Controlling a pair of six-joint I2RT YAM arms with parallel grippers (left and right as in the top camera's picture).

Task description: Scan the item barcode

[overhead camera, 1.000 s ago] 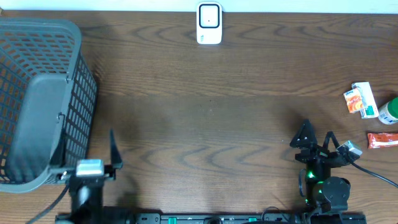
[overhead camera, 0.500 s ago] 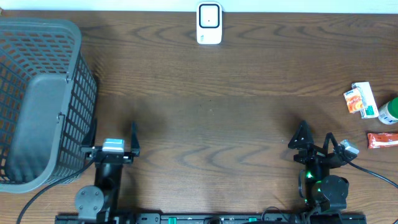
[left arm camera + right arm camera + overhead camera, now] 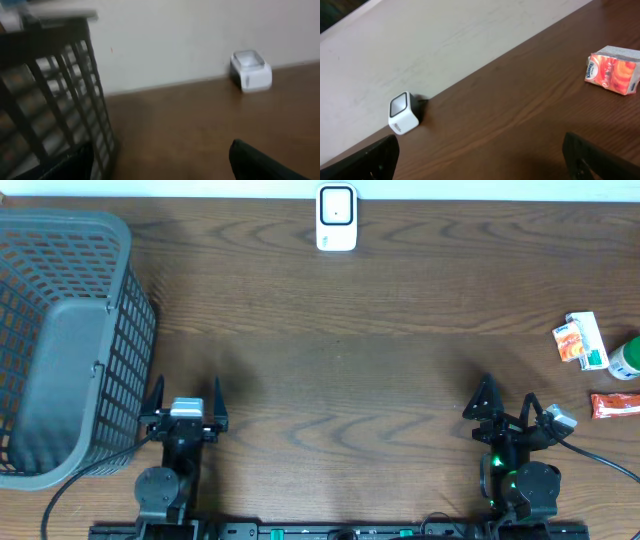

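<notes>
closest to us, both arms sit at the near edge of the counter. the left gripper has its jaws apart and holds nothing. the right gripper has its jaws wide apart and holds nothing too.

a bit further, over on the right, lie the things to scan: a red packet, a bottle with a green top, and a small orange box. they lie near each other by the right edge, apart from the right gripper. the big grey basket stands on the left, just beside the left arm.

far at the back, by the wall, stands the white scanner.

what could go wrong? the things lie close together, so i think the right gripper could bump one while it grabs another. i cannot see any barcode, so a finger could cover it, or it could face away from the scanner. the way to the scanner is long, so a loose hold could drop the thing. the left arm could knock the basket.
</notes>
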